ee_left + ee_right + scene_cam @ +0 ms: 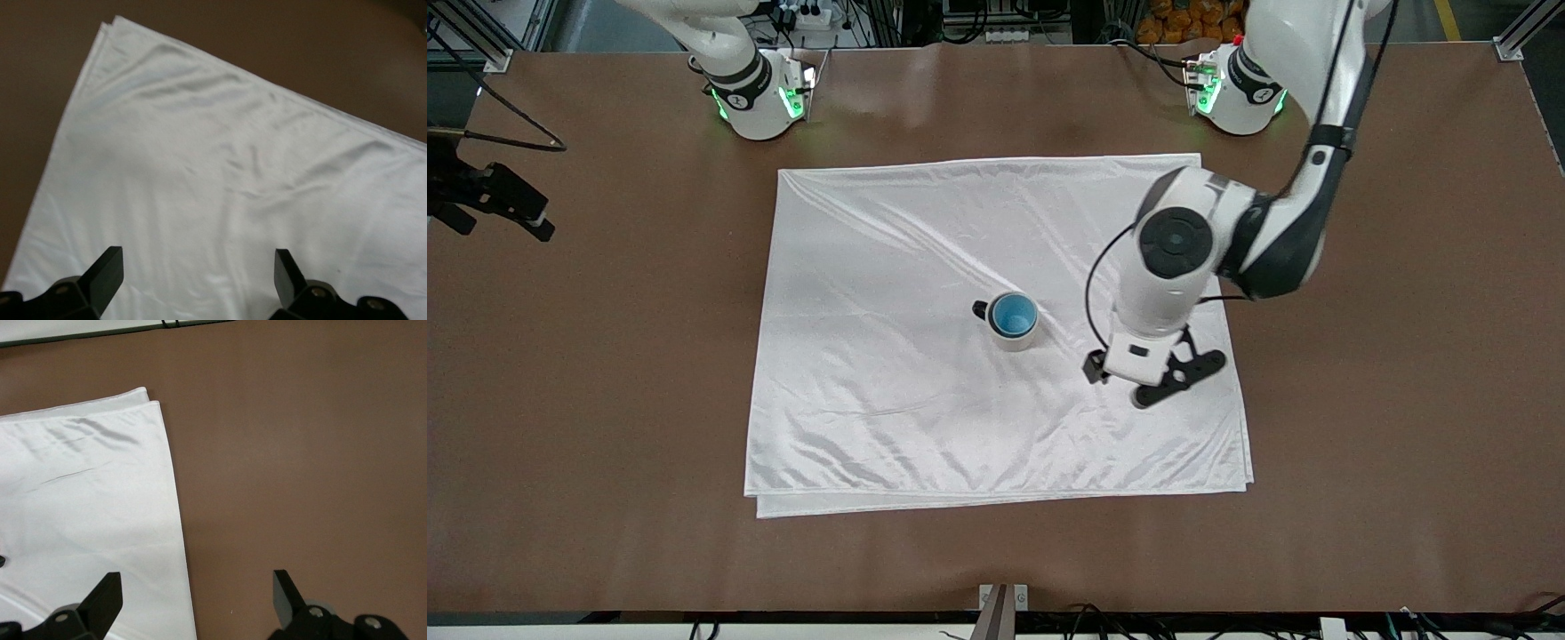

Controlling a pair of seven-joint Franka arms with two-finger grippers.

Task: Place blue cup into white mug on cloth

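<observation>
The blue cup (1014, 314) sits upright inside the white mug (1016, 339), which stands near the middle of the cloth (889, 356) with its dark handle toward the right arm's end. My left gripper (1160, 380) is open and empty over the cloth, beside the mug toward the left arm's end. In the left wrist view the gripper (198, 267) shows only cloth (220, 173) between its fingers. My right gripper (197, 587) is open and empty, high over a layered side edge of the cloth (87, 507). It shows at the left edge of the front view.
The brown table (1387, 400) surrounds the cloth and also shows in the right wrist view (300, 453). My black right gripper (489, 196) sticks in at the right arm's end. The two arm bases (760, 102) (1236, 93) stand along the table's edge farthest from the front camera.
</observation>
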